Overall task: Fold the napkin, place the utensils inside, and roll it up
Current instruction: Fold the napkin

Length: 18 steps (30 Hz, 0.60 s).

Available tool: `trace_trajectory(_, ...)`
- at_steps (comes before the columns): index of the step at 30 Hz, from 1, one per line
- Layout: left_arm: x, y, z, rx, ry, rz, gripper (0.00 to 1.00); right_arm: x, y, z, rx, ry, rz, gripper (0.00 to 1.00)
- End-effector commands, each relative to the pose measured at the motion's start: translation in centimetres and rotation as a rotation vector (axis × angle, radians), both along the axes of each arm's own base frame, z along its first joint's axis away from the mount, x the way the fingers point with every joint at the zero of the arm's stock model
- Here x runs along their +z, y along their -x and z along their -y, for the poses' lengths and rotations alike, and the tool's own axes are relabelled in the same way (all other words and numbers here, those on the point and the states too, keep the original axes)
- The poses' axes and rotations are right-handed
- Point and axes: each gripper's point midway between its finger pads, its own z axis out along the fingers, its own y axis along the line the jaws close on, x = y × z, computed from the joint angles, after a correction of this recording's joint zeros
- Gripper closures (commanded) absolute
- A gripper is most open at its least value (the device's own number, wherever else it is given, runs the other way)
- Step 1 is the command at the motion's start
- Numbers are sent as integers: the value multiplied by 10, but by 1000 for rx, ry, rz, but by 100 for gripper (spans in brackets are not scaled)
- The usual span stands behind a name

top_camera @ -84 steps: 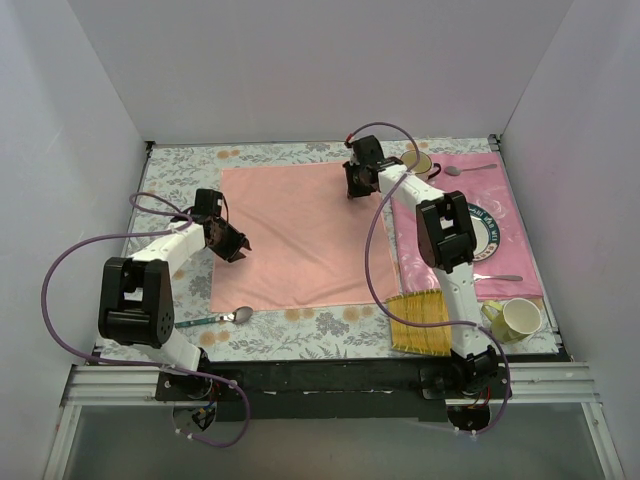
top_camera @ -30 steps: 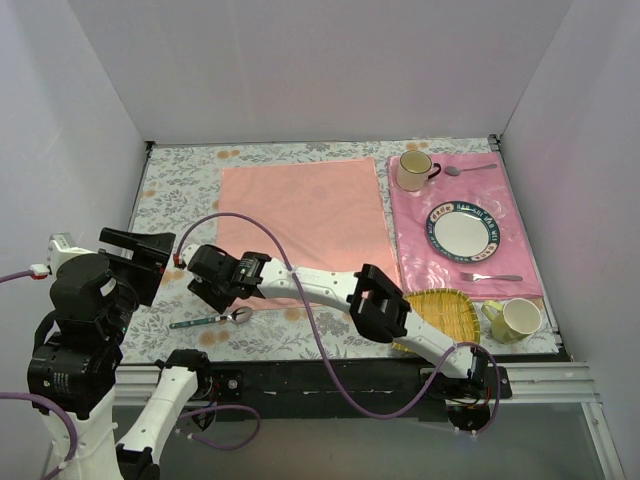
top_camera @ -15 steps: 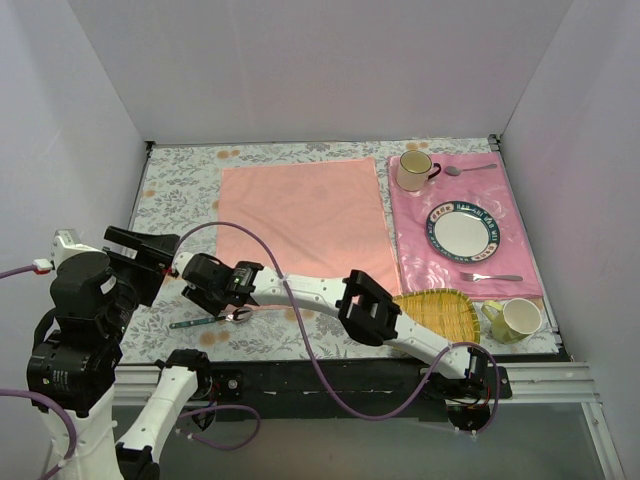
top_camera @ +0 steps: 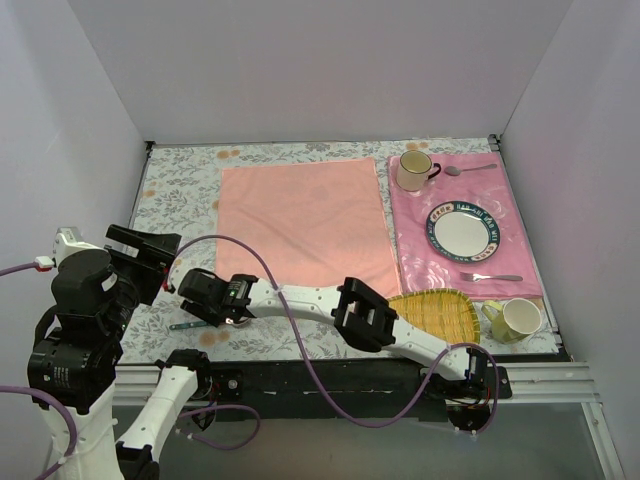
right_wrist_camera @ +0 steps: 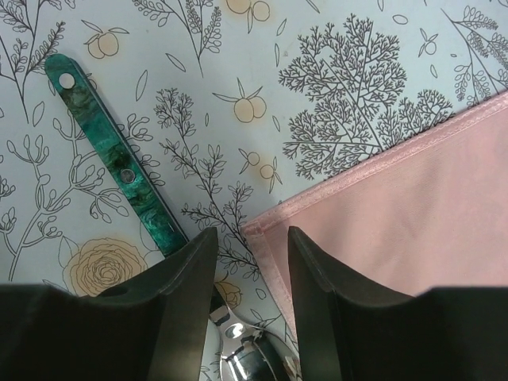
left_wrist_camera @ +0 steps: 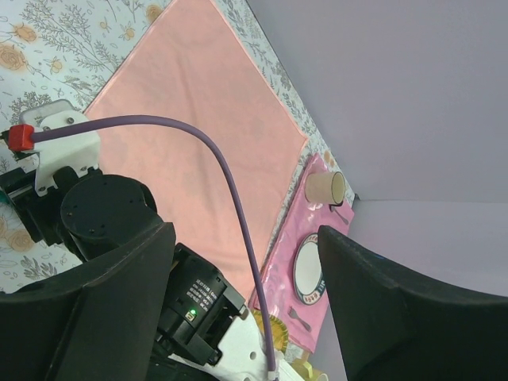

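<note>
Reaching further left and lower than half a second ago, the right arm stretches across the tabletop [top_camera: 180, 190], whose matte covering is printed with botanical sprigs. On it the napkin [top_camera: 300, 225] lies flat and unfolded, a matte salmon-pink square with a narrow hem. The left gripper [left_wrist_camera: 246, 238] hangs high, dark fingers wide apart. The right gripper [right_wrist_camera: 252, 238] is parted around the spoon [right_wrist_camera: 127, 178] beside the napkin's near-left corner: slim marbled teal handle, silver bowl between the fingers.
</note>
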Motion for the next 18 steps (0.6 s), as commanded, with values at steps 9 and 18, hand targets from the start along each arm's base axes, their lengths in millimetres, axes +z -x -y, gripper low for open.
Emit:
trace_trajectory(9,7,3,-1,-4,-11,0,28,-38,7,14,-7,49,-112,65)
trace_trajectory(18,7,11,-2,-3,-14,-11,28,-48,-8,27,-42,102,-75,75)
